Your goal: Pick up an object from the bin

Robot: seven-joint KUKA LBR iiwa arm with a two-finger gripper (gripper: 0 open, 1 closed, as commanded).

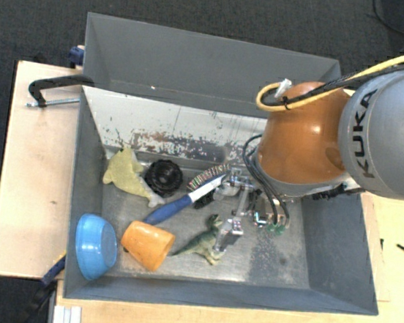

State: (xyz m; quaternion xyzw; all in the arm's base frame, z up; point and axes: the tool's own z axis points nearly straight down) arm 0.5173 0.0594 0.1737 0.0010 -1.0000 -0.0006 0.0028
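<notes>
— Where is the gripper (228, 239)?

— It hangs low over the floor of the bin (338, 249), right of the middle and towards the near side. The arm (398, 131) comes in from the right, and the orange cover (301, 140) on its wrist sits above the bin's far right part.

— What lies under it?

— A small green toy dinosaur (204, 247). It lies on the floor near the front wall, about midway along it, and the gripper's tip stands at the toy's upper right edge. Whether the tip touches the toy cannot be told.

— Is the gripper open, and does it have hold of anything?

— That cannot be told from this angle. The metal tip reads as one narrow piece, and nothing can be seen clamped in it.

— What else is close by?

— A brush (181, 205) with a blue handle lies slantwise just left of the gripper, its bristle end up towards the wrist. An orange cup (147, 244) lies on its side left of the dinosaur, near it but apart.

— And farther off?

— A blue bowl (95, 246) rests tipped in the near left corner, just beside the cup. A black round part (163, 176) sits by the back wall, and a pale yellow soft thing (126, 173) lies just left of that.
</notes>
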